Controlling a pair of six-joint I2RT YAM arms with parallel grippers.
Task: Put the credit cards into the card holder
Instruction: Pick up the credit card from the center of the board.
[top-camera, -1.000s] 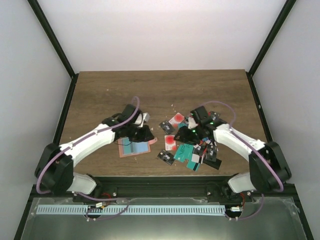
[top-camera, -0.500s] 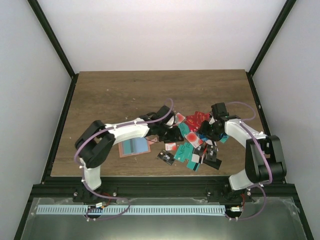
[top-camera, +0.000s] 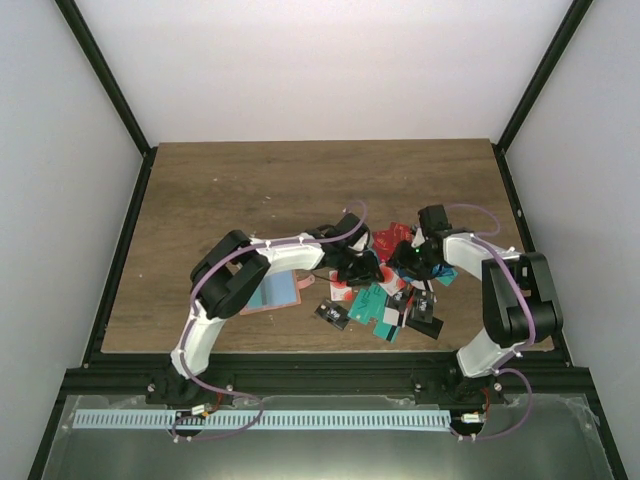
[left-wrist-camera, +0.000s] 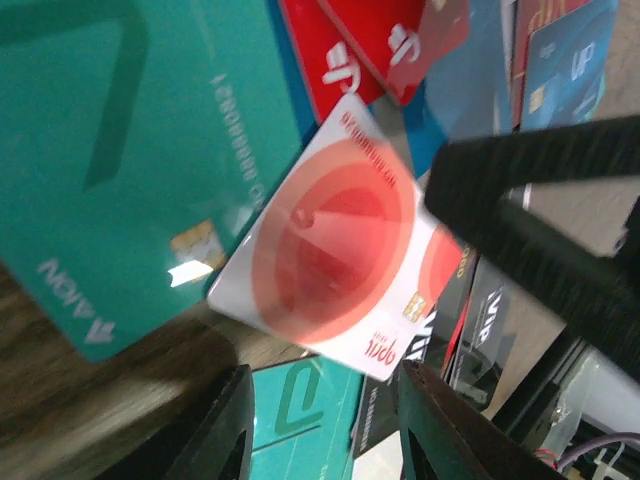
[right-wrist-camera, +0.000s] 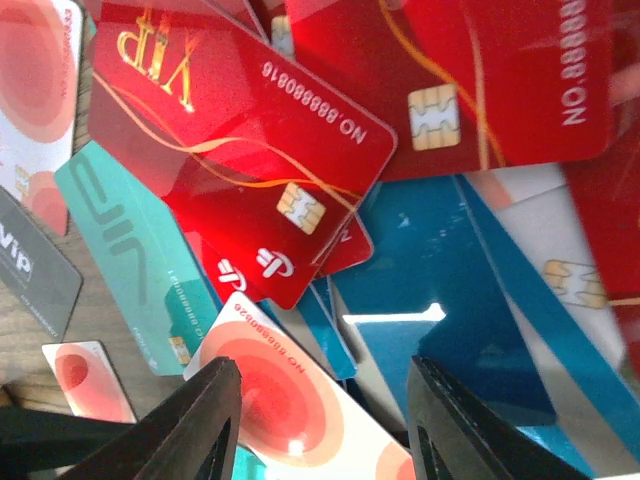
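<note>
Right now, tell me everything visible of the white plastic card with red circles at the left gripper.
The white plastic card is thin, glossy, round-cornered, printed with red concentric circles, red digits along one edge and a gold chip. It lies face up, askew, overlapping a teal card, its near corner pointing between the spread fingers of the left gripper.

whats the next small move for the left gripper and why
Probably lower the left gripper and close on the white card with the red circle: the jaws stand open and empty right over it, it lies on top of the teal card, and the card holder lies open nearby.
</note>
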